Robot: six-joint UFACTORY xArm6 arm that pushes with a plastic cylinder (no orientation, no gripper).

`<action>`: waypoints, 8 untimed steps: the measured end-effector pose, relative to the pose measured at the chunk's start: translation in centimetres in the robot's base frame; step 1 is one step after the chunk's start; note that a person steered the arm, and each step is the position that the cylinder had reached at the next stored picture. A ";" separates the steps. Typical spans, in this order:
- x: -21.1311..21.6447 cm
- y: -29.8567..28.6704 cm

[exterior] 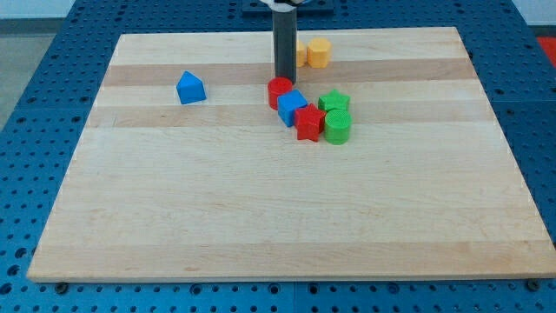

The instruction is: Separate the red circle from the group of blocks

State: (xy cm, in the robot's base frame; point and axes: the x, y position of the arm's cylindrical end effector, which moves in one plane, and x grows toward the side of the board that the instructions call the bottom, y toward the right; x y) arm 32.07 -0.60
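The red circle (278,90) sits at the upper left end of a tight group near the board's upper middle. It touches a blue cube (292,107), which touches a red star (308,122). A green star (334,103) and a green cylinder (338,127) sit at the group's right. My tip (284,80) is just above the red circle at its top edge, touching it or nearly so.
A blue block with a peaked top (190,88) stands alone at the left. A yellow hexagon (319,52) and another yellow block (301,53), partly hidden by the rod, sit near the wooden board's (261,217) top edge.
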 end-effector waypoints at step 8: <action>15.0 -6.8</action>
